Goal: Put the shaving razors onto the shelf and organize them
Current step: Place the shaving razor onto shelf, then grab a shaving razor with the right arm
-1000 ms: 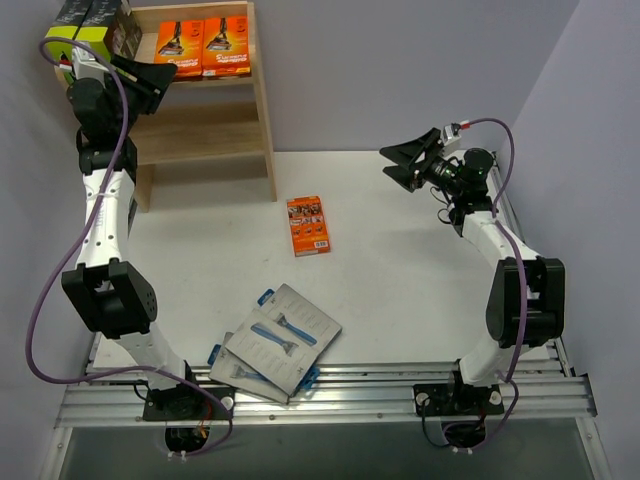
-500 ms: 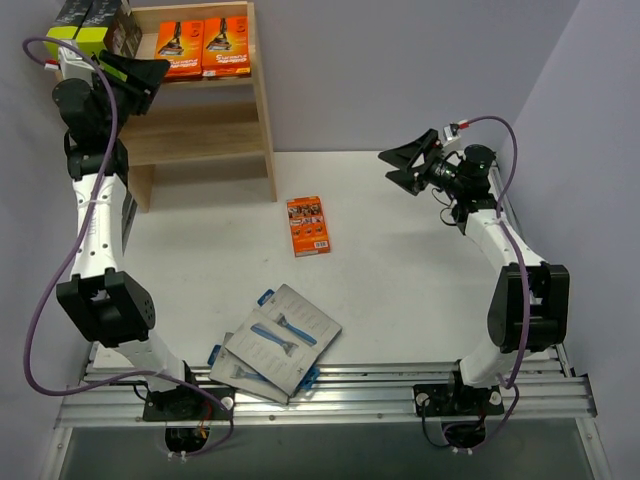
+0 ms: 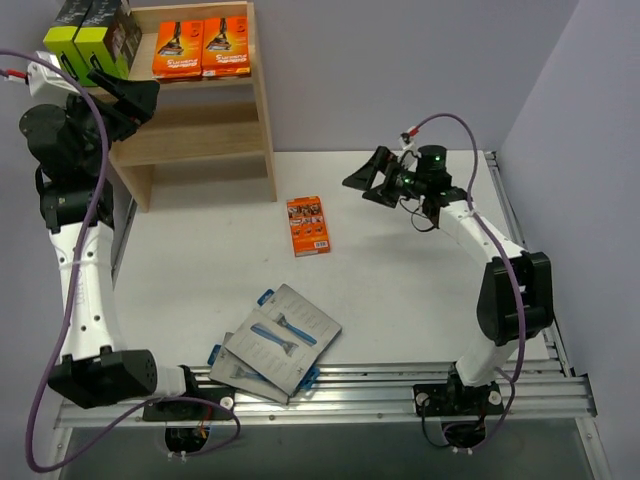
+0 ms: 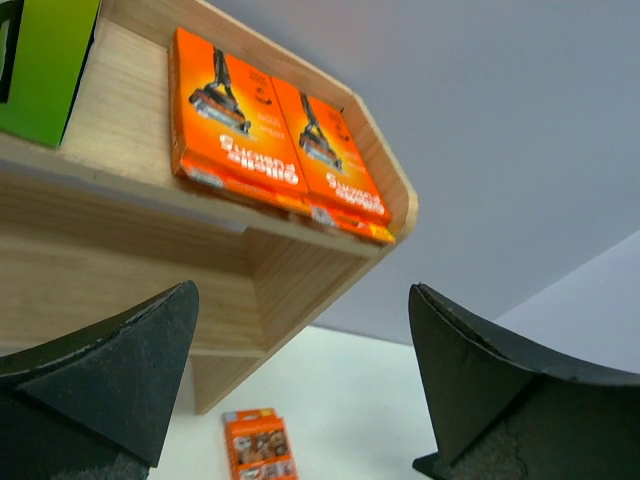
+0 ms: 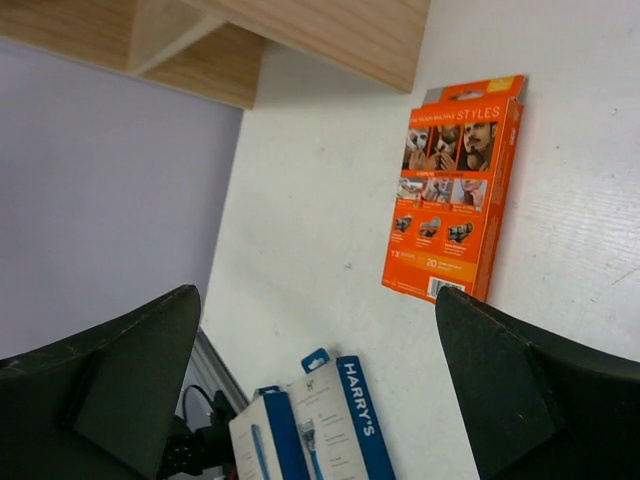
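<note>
Shelved: two orange packs (image 3: 202,47) and two lime-sided boxes (image 3: 92,35) on the shelf's (image 3: 262,110) top tier.
Remaining: loose orange pack (image 3: 308,225) at the table's (image 3: 420,290) middle; grey cards (image 3: 275,343) overlapped at its near edge.
Tools: left gripper (image 3: 135,92) wide and empty by the top tier; right gripper (image 3: 368,180) wide and empty above the table.
Right wrist only: "HARRY'S" lettering on the cards.

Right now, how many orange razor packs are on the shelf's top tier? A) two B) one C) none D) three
A: two orange packs lie side by side on the top tier of the shelf, while a third orange pack lies out on the table.
</note>
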{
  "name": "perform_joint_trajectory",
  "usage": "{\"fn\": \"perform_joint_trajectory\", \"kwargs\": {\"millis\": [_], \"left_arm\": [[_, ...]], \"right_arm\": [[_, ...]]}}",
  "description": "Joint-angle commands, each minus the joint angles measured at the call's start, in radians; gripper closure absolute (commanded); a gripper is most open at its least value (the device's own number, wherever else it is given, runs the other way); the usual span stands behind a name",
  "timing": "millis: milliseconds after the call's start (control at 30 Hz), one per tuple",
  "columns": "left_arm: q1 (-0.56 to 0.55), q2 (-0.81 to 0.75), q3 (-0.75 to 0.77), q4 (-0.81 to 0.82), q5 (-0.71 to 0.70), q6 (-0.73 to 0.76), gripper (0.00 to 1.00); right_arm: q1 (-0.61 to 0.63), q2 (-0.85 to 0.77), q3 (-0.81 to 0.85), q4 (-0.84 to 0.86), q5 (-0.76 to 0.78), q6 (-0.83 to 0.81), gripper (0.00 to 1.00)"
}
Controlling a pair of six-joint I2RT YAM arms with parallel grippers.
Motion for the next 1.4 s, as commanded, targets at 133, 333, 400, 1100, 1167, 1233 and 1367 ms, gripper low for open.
{"fn": "perform_joint_trajectory", "kwargs": {"millis": [133, 333, 400, 1100, 1167, 1233, 1367], "left_arm": [[-0.036, -0.268, -0.259, -0.121, -0.176, 0.281, 0.06], [-0.034, -0.376, -0.561, -0.01, -0.04, 0.295, 0.06], [-0.039, -0.396, -0.627, 0.059, 0.015, 0.289, 0.04], [-0.275, -0.405, -0.715, -0.185, -0.379, 0.471, 0.06], [-0.275, -0.414, -0.715, -0.186, -0.405, 0.471, 0.06], [-0.275, -0.422, -0.72, -0.185, -0.41, 0.471, 0.06], [-0.275, -0.427, -0.724, -0.182, -0.413, 0.471, 0.06]], "right_arm": [[0.164, 0.128, 0.122, -0.27, 0.284, -0.281, 0.0], [0.275, 0.272, 0.256, -0.423, 0.511, -0.392, 0.0], [0.297, 0.332, 0.312, -0.466, 0.569, -0.416, 0.0], [0.559, 0.606, 0.693, -0.641, 0.993, -0.51, 0.0], [0.567, 0.625, 0.708, -0.652, 0.989, -0.512, 0.0], [0.572, 0.648, 0.719, -0.658, 0.978, -0.512, 0.0], [0.59, 0.68, 0.719, -0.68, 1.021, -0.527, 0.0]]}}
